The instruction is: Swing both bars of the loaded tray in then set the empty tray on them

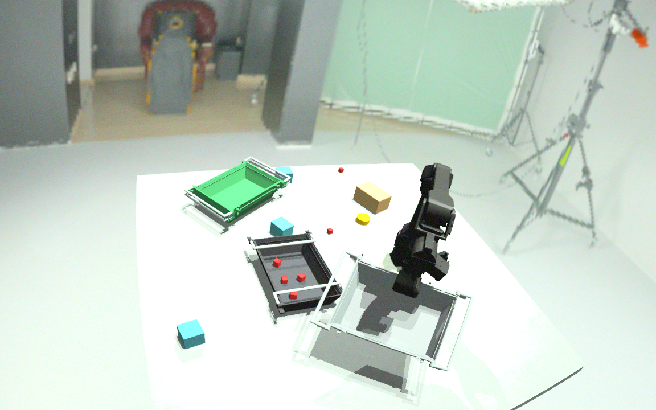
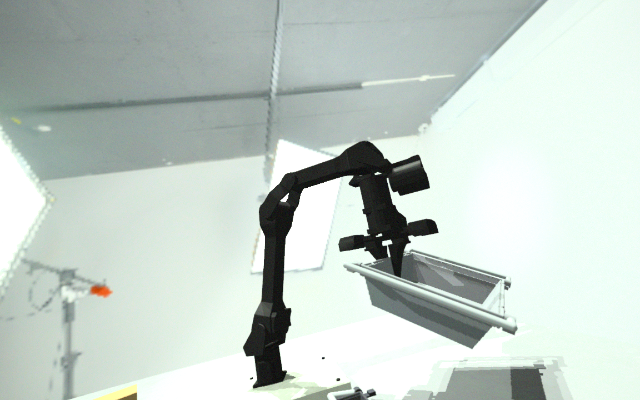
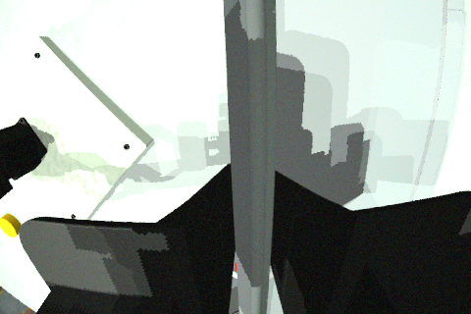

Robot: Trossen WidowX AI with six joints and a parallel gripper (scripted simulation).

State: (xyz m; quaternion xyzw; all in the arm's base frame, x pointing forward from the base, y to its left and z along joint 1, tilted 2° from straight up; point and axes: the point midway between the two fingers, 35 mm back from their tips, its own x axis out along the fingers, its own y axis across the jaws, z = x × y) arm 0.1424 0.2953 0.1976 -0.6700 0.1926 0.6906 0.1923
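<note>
End effector [image 2: 395, 258] pinching white tray [image 1: 396, 316] wall, tray aloft, tilted, beside dark tray [image 1: 289, 275]. Bars [image 1: 302, 291] already across top. We carry over, level it, lower onto both bars, then release.

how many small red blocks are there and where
6. Four lie inside the black tray. Two lie loose on the table: near the yellow disc, and by the far edge. The held white tray may hide more.
</note>
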